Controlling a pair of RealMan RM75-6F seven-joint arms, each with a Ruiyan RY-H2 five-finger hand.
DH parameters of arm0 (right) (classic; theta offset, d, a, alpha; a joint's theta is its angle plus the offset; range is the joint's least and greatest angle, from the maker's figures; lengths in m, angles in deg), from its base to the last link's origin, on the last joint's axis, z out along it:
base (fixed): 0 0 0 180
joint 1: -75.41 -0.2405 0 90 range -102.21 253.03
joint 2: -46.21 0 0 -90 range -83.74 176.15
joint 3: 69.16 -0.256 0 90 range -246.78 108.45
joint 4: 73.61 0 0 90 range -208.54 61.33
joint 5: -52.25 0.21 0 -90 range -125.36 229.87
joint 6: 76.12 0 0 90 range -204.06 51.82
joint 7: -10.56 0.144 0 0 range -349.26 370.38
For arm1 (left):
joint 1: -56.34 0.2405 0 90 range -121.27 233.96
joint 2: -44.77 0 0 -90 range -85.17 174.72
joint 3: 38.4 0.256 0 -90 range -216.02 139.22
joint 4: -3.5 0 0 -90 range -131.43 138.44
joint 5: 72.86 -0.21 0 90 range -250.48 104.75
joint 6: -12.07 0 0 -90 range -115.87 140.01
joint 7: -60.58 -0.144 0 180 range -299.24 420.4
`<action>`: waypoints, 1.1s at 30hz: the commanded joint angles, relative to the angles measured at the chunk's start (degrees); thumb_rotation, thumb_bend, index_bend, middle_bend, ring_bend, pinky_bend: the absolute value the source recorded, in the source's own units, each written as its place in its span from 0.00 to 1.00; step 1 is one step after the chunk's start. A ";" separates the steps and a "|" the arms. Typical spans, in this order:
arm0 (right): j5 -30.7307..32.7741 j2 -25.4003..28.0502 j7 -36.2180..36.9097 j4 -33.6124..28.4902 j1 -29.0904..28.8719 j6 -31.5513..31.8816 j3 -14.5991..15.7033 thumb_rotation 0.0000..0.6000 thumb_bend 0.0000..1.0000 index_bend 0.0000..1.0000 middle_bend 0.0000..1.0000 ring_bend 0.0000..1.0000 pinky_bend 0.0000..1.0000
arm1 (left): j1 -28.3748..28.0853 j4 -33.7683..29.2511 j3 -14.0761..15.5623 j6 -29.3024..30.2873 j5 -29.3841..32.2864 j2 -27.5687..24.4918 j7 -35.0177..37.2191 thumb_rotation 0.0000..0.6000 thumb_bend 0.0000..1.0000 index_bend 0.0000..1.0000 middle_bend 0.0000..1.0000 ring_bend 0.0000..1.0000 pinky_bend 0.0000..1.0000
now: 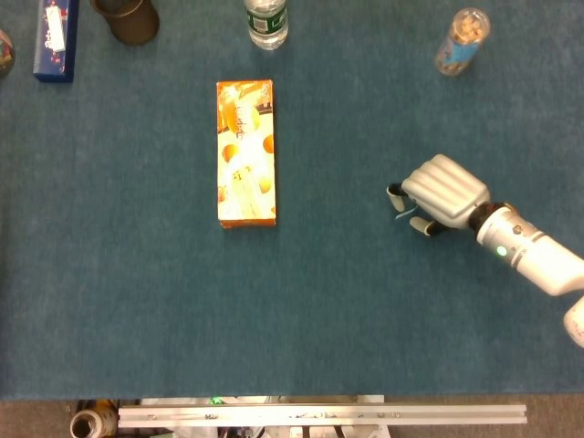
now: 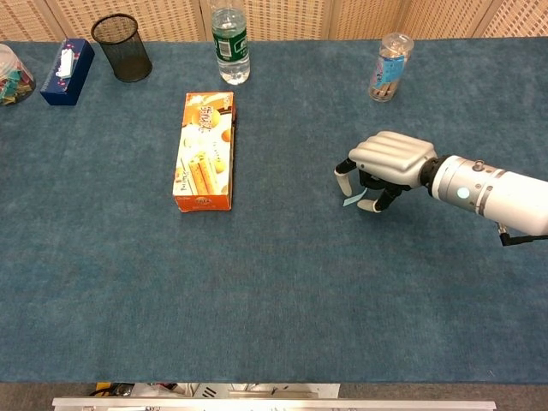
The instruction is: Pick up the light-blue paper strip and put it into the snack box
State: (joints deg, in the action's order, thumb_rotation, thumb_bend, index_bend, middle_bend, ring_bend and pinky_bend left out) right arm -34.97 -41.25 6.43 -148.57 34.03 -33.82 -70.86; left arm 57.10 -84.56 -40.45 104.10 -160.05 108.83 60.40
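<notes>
The light-blue paper strip (image 2: pixel 352 200) lies on the blue tablecloth right of centre; only a small end shows in the head view (image 1: pixel 401 215). My right hand (image 2: pixel 387 161) (image 1: pixel 442 191) hovers palm-down right over it, fingers curved down. One fingertip (image 2: pixel 342 181) stands left of the strip and the thumb tip (image 2: pixel 369 205) right of it, with a gap between them. The orange snack box (image 2: pixel 205 151) (image 1: pixel 245 152) lies flat far to the left of the hand. My left hand shows in neither view.
Along the far edge stand a water bottle (image 2: pixel 229 44), a black mesh cup (image 2: pixel 121 47), a dark-blue box (image 2: pixel 67 59) and a clear jar (image 2: pixel 390 67). A metal rail (image 1: pixel 319 415) runs along the near table edge.
</notes>
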 commanded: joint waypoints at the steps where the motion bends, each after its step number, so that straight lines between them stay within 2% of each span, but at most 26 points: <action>1: 0.36 -0.25 -0.29 0.32 -0.07 0.12 0.23 1.00 0.27 0.51 1.00 1.00 1.00 | 0.02 0.11 0.01 0.02 -0.04 0.03 0.10 1.00 0.26 0.17 0.25 0.21 0.14; 20: 2.80 -3.98 -0.70 4.57 -1.45 -0.29 0.42 1.00 0.27 0.60 1.00 1.00 1.00 | 0.24 0.94 -0.12 -0.10 0.45 0.20 0.75 1.00 0.26 0.17 0.25 0.21 0.14; 33: 3.68 -4.11 0.53 3.93 -1.97 0.48 -0.09 1.00 0.27 0.70 1.00 1.00 1.00 | 0.35 1.31 -0.25 0.07 0.50 0.21 1.08 1.00 0.26 0.17 0.25 0.21 0.14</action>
State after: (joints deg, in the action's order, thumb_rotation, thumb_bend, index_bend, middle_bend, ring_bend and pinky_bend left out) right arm -31.40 -45.52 6.21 -144.18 32.11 -33.81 -70.50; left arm 57.45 -83.25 -40.70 104.17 -159.55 109.04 61.48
